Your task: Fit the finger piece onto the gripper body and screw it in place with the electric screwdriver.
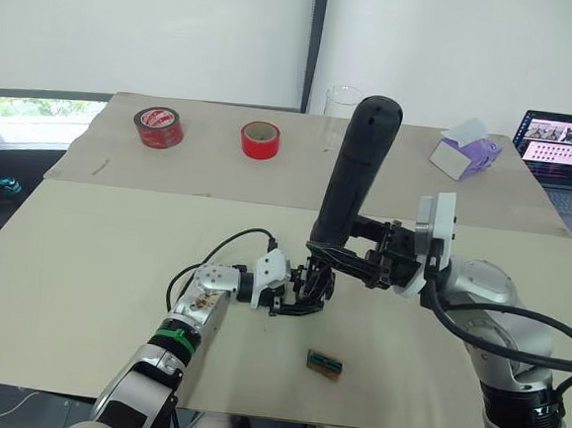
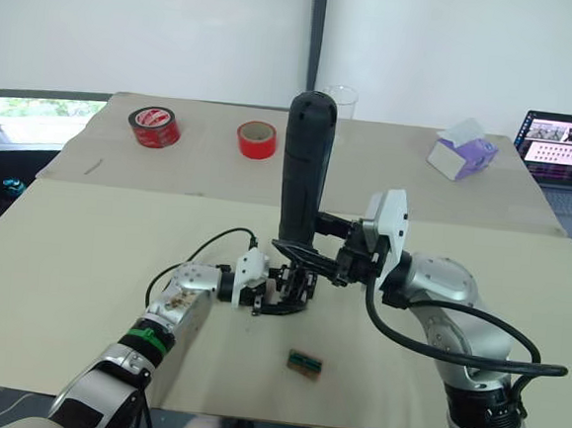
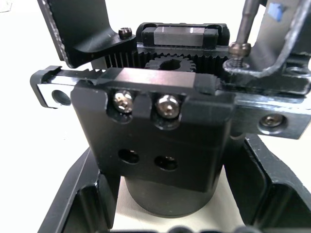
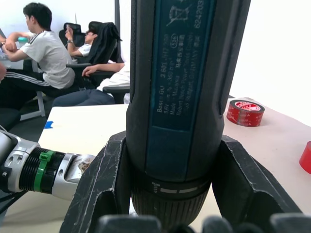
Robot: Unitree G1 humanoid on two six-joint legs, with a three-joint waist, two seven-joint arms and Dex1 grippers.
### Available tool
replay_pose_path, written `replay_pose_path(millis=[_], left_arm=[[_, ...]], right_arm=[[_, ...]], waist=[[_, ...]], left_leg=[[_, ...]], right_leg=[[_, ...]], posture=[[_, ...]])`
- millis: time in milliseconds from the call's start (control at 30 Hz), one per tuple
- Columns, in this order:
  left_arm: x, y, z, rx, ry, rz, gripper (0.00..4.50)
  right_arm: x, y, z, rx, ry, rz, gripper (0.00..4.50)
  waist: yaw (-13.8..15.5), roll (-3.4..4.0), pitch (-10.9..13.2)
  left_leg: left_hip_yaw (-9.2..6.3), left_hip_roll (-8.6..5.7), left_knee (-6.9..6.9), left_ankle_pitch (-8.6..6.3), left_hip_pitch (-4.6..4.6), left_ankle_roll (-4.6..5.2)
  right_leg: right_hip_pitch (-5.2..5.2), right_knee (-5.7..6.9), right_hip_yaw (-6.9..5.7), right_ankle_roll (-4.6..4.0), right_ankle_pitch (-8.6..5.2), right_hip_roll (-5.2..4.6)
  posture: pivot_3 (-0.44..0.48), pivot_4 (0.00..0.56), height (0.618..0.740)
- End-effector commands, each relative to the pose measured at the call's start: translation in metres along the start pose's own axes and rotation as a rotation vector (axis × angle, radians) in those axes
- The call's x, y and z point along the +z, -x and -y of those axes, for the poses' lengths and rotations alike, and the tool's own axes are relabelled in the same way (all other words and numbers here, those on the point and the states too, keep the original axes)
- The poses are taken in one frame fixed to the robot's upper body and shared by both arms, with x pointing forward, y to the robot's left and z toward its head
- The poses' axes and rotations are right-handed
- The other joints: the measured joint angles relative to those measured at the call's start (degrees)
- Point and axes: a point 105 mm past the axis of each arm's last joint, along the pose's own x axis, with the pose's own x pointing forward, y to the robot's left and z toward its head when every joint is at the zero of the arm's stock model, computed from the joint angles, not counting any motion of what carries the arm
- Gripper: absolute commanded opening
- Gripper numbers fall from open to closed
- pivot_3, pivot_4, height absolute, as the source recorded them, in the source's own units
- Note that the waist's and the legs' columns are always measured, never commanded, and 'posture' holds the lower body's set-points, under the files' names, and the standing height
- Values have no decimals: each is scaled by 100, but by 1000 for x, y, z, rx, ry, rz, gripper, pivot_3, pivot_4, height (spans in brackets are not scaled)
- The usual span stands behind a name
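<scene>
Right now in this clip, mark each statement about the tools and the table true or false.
1. The right gripper clamps the electric screwdriver upright. True.
2. The gripper body lies loose on the table. False: the left gripper holds it.
3. Two red tape rolls sit at the far side of the table. True.
4. The screwdriver bit is far from the gripper body. False: its tip is at a screw on it.
5. A small green-brown piece lies in front of the grippers. True.
</scene>
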Motion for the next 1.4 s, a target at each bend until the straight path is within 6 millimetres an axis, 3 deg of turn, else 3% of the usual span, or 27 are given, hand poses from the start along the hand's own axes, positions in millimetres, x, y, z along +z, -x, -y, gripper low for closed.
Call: replay_pose_path(millis=[33,200,500,667,967,1233,1400], left_arm=[[-4,-5,5,-33,16,-22,2507],[-5,-6,5,-36,22,-30,2507],[-7,-7,5,-36,31,-43,2507],[-7,-6,4,-33,34,-45,2507],[-10,-6,5,-29,46,-52,2507],[-18,-4,6,-11,65,-94,2507],[-23,-3,7,-3,64,-113,2507]], right_arm=[[-16,-1,-1,1,-28,-96,1906],[-25,-6,-3,24,-1,-164,1906],[-49,-1,-3,8,-120,-248,1906],[-51,0,-1,-3,-122,-236,1906],[-28,0,6,13,-63,-145,1906],[23,1,1,90,57,36,1906],[40,5,-2,123,97,75,1906]], waist=[[0,-1,-2],[-2,0,-7],[12,-39,-57],[12,-39,-63],[13,-39,-63],[15,-37,-62],[28,-36,-59]], left_leg=[[0,0,0,0,1,0],[-1,0,0,-1,4,2],[-4,0,0,-6,9,9],[-5,0,0,-7,17,11],[-6,0,0,-8,19,12],[-6,0,0,-8,2,13],[-5,-3,1,-10,-12,16]], right_leg=[[1,0,0,0,0,0],[4,-1,-1,0,0,-3],[11,-5,-6,0,-1,-15],[17,-5,-11,-1,-1,-23],[19,-6,-16,-1,-2,-28],[4,-6,-17,0,-1,-30],[-5,-8,-20,0,0,-35]], posture=[[0,150,740],[0,150,740],[0,150,740],[0,150,740],[0,150,740],[0,150,740],[0,150,740]])
